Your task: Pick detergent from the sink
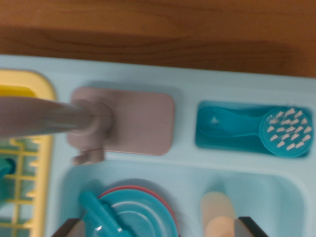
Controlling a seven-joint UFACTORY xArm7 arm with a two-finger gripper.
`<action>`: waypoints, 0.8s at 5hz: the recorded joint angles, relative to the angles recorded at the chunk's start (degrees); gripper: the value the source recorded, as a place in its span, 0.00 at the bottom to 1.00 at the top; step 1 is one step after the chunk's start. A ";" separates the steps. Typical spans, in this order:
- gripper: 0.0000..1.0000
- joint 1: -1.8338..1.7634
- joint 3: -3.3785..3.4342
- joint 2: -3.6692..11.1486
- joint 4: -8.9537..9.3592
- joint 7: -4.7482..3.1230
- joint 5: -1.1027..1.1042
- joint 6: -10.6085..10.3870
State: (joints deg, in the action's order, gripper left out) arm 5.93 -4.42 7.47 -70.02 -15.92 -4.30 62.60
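The gripper [157,228], fingers parted and empty, is held above the sink [276,197], where the peach detergent [217,215] lies beside stacked plates [140,212], below the faucet [54,116] and brush [256,129].

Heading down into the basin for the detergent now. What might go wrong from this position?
The picture is blurred, so the pale peach bottle, likely the detergent, is hard to line up on. The stacked plates and teal utensil sit close on the wrist view's left and might get bumped. The faucet spout reaches over the sink and may catch the arm.
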 joint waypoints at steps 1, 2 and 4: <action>0.00 0.00 0.00 0.00 0.00 0.00 0.00 0.00; 0.00 0.38 -0.35 0.80 1.86 -1.14 -0.44 -2.53; 0.00 0.75 -0.69 1.60 3.69 -2.27 -0.87 -5.02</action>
State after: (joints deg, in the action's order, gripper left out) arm 6.68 -5.11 9.06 -66.33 -18.18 -5.17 57.59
